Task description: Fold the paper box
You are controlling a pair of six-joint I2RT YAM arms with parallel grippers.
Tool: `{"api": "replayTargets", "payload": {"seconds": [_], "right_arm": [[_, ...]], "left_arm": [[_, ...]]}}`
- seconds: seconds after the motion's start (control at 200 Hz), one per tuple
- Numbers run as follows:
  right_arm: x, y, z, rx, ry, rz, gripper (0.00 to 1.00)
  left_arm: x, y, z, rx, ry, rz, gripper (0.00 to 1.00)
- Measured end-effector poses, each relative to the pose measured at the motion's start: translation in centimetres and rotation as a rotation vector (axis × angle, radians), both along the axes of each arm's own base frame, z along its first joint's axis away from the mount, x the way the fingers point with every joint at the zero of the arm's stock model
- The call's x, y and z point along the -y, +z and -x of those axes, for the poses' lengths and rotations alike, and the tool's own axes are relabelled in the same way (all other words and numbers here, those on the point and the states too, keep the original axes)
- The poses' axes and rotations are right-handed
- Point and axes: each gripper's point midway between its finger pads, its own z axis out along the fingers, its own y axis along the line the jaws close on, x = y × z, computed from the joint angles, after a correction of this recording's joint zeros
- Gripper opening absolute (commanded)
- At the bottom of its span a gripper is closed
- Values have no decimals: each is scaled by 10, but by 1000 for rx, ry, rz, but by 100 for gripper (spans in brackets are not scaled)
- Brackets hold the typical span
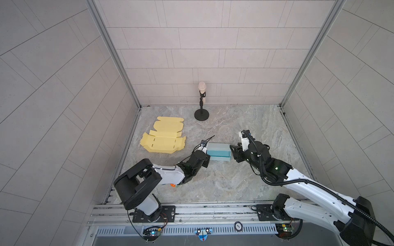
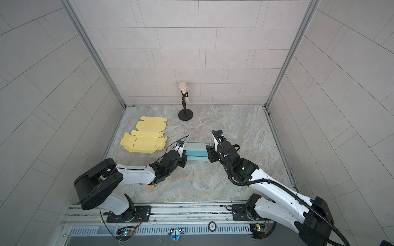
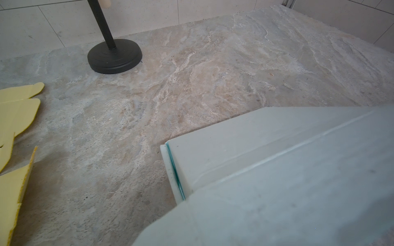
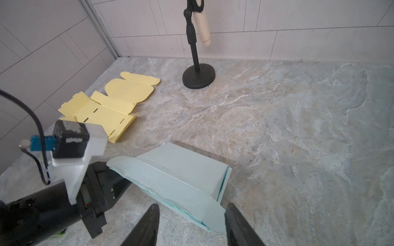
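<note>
**Item: paper box**, pale teal card, partly folded. It lies mid-table between the two grippers and well apart from every wall. Open stone-patterned surface runs from it to the back and right edges.

**Left gripper**: closed tight at the box's left end. Whether it pinches the flap cannot be told.

**Right gripper**: jaws apart, gripping nothing. The box's rounded right-end flap lies between its black fingers.

**Yellow blank**: flat, slotted, scallop-edged card near the left wall, apart from the box.

**Stand**: round black base near the back wall, with a cream cylinder clipped on top.

**View notes:** only the right wrist view shows the spread fingers. The left wrist view shows the box's score lines and teal-edged layers. Both top views show the whole layout.
</note>
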Motion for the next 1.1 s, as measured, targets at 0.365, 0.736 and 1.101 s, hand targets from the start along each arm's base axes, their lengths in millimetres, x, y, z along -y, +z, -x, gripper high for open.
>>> {"api": "replayTargets", "payload": {"seconds": [0.365, 0.736, 1.101], "right_arm": [[-22, -53, -34, -150, -27, 140, 46], [-25, -96, -36, -229, -38, 189, 42], [-23, -108, -36, -241, -46, 184, 41]], "left_arm": [[0, -3, 6, -14, -14, -11, 9], [-3, -18, 31, -86, -68, -51, 26], [-7, 8, 69, -208, -156, 8, 63]]}}
